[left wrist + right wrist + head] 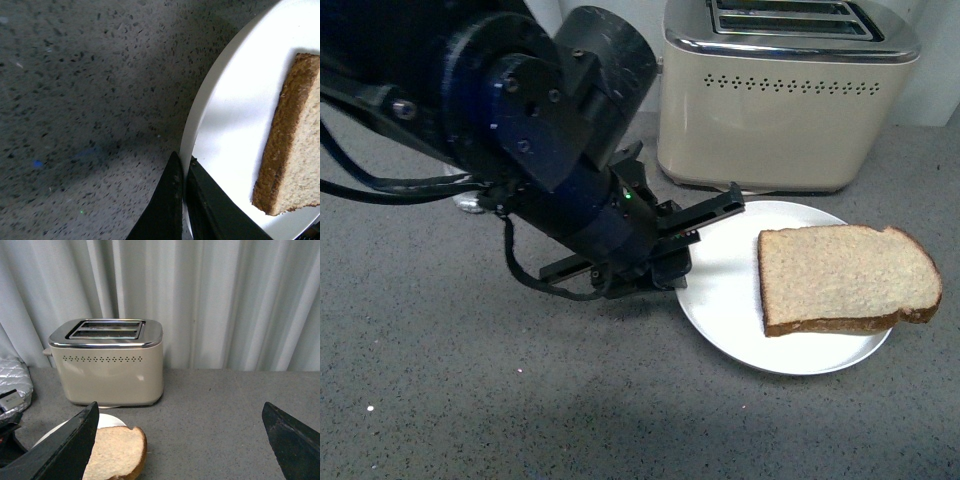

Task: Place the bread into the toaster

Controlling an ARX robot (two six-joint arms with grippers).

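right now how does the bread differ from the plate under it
The bread is brown and squarish with a dark crust; the plate is white and round. The bread is smaller and overhangs the plate's rim on one side. Both lie flat in front of the toaster.

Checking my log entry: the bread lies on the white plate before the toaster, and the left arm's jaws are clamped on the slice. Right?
Not quite. The jaws of the left gripper are at the rim of the plate, clear of the bread, as the left wrist view shows. The bread does lie on the white plate before the toaster.
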